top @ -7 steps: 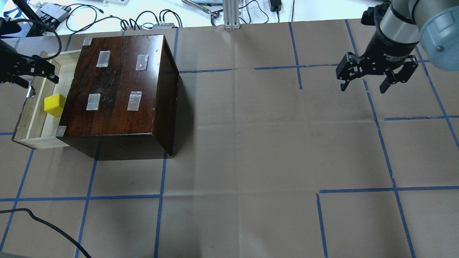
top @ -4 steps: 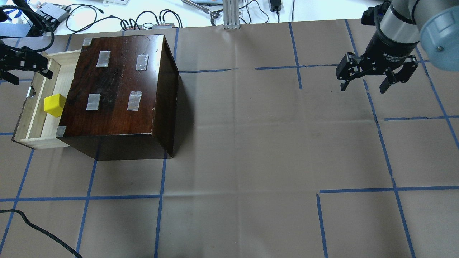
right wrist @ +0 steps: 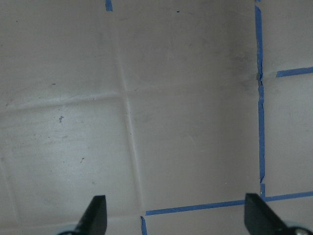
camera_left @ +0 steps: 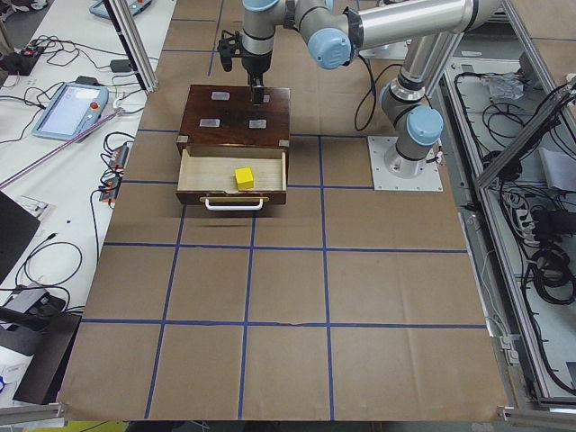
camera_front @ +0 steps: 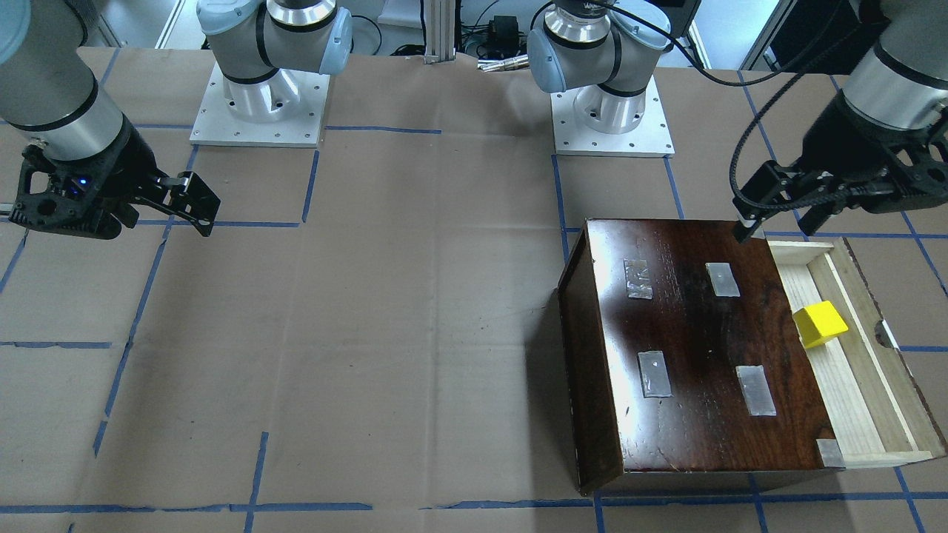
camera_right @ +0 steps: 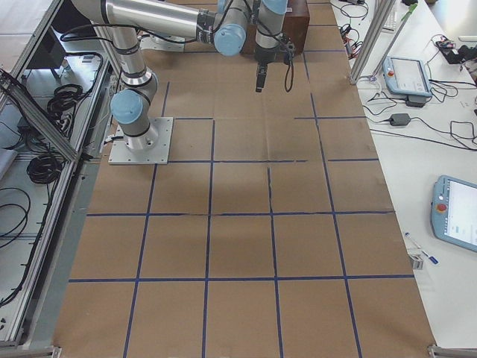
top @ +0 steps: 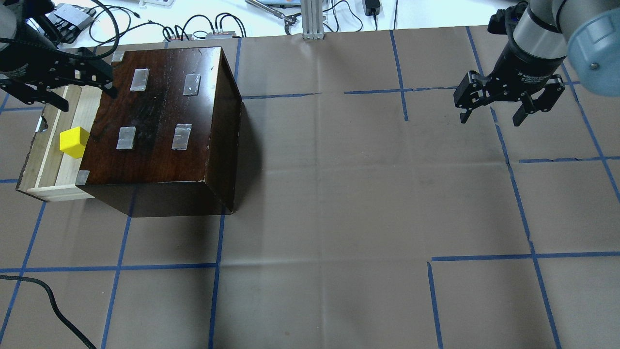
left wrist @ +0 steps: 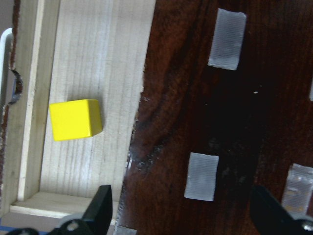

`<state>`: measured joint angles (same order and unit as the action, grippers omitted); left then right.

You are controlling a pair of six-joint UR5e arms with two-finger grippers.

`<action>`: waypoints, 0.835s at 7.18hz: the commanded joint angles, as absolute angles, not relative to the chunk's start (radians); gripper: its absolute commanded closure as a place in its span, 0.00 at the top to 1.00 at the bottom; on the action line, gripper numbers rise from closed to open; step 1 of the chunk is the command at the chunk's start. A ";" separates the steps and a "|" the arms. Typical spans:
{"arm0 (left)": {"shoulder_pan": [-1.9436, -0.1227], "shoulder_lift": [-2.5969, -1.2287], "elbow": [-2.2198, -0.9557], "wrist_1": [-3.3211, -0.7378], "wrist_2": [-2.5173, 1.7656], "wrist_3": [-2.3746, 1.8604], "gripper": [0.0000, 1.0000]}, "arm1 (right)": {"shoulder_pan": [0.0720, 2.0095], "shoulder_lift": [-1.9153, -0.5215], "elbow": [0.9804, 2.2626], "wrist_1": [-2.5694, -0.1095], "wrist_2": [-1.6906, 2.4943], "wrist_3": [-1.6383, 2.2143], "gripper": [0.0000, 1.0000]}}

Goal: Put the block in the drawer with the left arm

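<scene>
The yellow block (top: 73, 142) lies alone in the open pale wood drawer (top: 51, 165), close to the cabinet's front edge. It also shows in the front view (camera_front: 820, 324) and the left wrist view (left wrist: 76, 119). My left gripper (top: 87, 97) is open and empty. It hovers over the drawer's far end and the cabinet's corner, apart from the block. In the left wrist view its fingertips (left wrist: 100, 210) frame the drawer floor (left wrist: 98, 58) and the cabinet top. My right gripper (top: 490, 118) is open and empty over bare paper at the far right.
The dark glossy cabinet (top: 160, 116) with tape patches stands at the table's left, and its drawer is pulled out to the left. Brown paper with blue tape lines (top: 339, 218) covers the table. A black cable (top: 43, 295) trails at the near left. Cables and devices lie beyond the far edge.
My left gripper has moved right from beside the drawer's front panel to over the drawer's far end and the cabinet corner. The block and the right arm have stayed put.
</scene>
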<state>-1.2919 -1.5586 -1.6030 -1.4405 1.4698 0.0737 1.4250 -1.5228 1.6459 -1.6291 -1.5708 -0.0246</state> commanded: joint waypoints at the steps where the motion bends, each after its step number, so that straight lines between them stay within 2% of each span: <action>1: -1.408 -1.531 -1.612 -1.483 1.471 -0.041 0.99 | 1.425 -1.523 1.646 -1.629 -1.571 -0.025 1.00; 4: -1.554 -1.539 -1.617 -1.482 1.525 -0.130 0.99 | 1.425 -1.522 1.646 -1.629 -1.571 -0.025 1.00; 6: -1.563 -1.549 -1.620 -1.482 1.551 -0.143 0.98 | 1.425 -1.522 1.646 -1.629 -1.571 -0.025 1.00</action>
